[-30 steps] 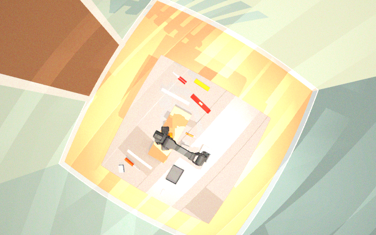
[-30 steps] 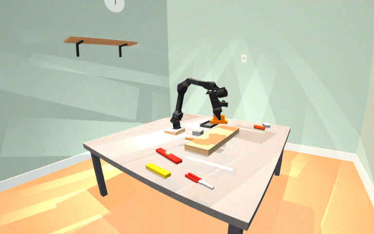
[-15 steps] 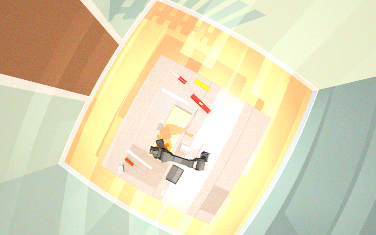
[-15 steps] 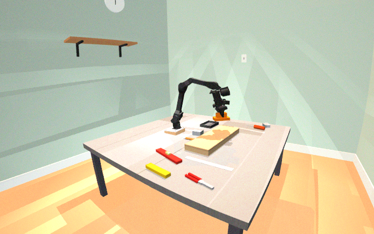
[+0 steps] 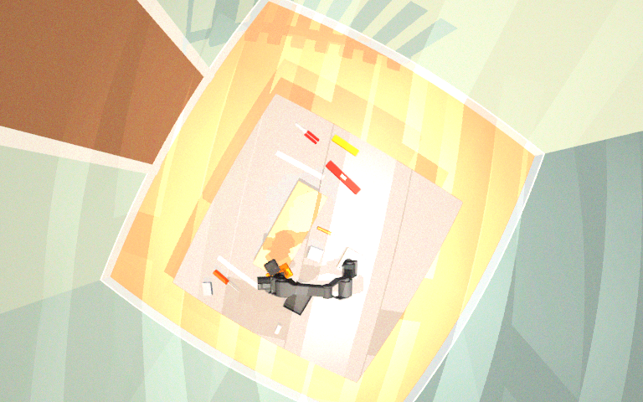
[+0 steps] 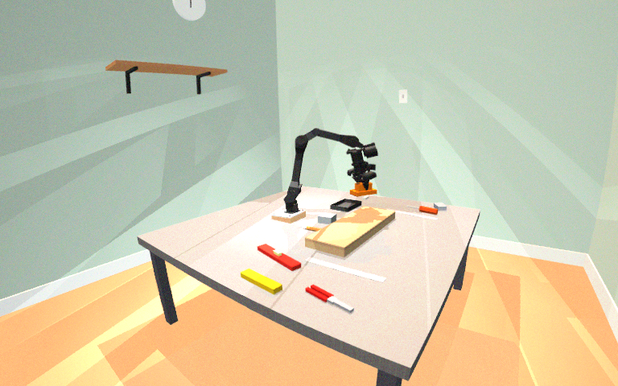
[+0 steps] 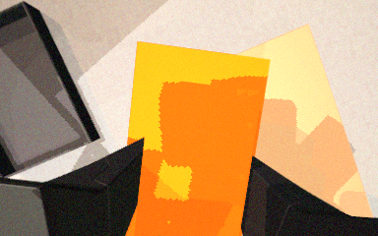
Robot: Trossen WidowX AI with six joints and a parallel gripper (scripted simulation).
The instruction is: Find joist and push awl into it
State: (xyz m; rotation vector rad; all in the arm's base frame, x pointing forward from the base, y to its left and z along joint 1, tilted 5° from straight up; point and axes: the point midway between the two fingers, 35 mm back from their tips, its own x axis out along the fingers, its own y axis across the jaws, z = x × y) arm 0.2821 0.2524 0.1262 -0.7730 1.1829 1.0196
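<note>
My gripper (image 5: 280, 271) (image 6: 364, 185) (image 7: 192, 148) is shut on the orange stud finder (image 6: 363, 191) (image 7: 207, 113) and holds it above the table, near the panel's far end in the exterior view. The pale wooden floor panel (image 5: 299, 201) (image 6: 325, 241) (image 7: 295, 74) shows partly behind the stud finder in the wrist view. The black tray (image 5: 291, 309) (image 6: 339, 208) (image 7: 63, 74) lies left of the stud finder in the wrist view; my arm covers part of it in the top view. An orange-red handled tool (image 5: 220, 276) (image 6: 428, 209) with a thin shaft, apparently the awl, lies beyond the panel. The joist is hidden.
A grey block (image 5: 315, 253) (image 6: 327, 219) and a small orange stick (image 5: 323, 230) (image 6: 311, 228) lie beside the panel. A red level (image 5: 351, 184) (image 6: 286, 261), a yellow bar (image 5: 345, 145) (image 6: 261, 281) and red-handled pliers (image 5: 311, 136) (image 6: 319, 292) lie towards the exterior camera.
</note>
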